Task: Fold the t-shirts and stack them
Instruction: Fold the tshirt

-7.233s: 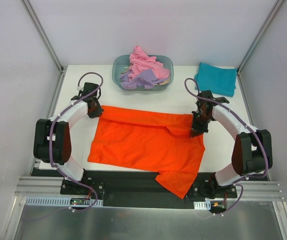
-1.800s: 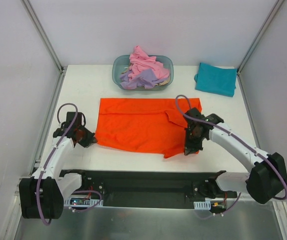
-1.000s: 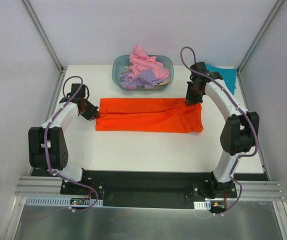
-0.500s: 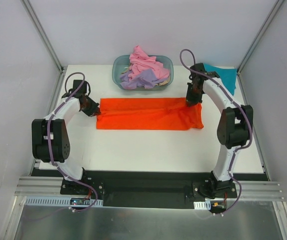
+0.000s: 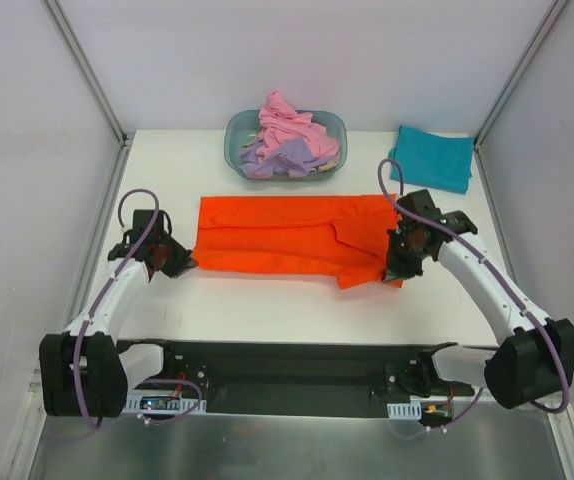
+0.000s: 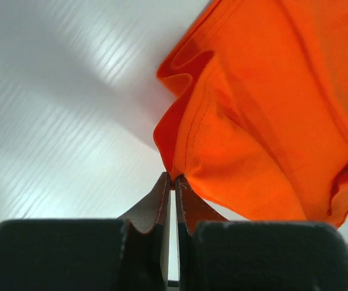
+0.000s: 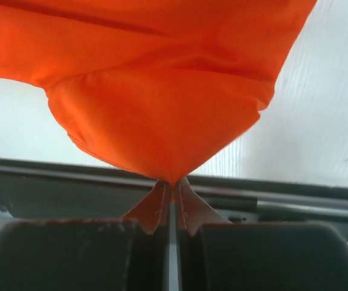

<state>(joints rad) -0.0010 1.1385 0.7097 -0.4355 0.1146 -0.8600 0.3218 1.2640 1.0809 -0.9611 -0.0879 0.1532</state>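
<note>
Orange t-shirt [image 5: 277,235] lies as a long folded band across the middle of the counter [image 5: 267,300]. Left gripper [image 5: 187,264] is pinched tight on its near-left corner, and right gripper [image 5: 399,272] is pinching the near-right corner the same way. Teal t-shirt [image 5: 433,158] sits folded at the far right. Pink t-shirt [image 5: 285,120] and lavender t-shirt [image 5: 279,158] are heaped in the oval tub [image 5: 235,135].

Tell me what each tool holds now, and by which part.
Both hold the orange t-shirt: the left tool pinches a fold at its left edge, the right tool a corner at its right end.
</note>
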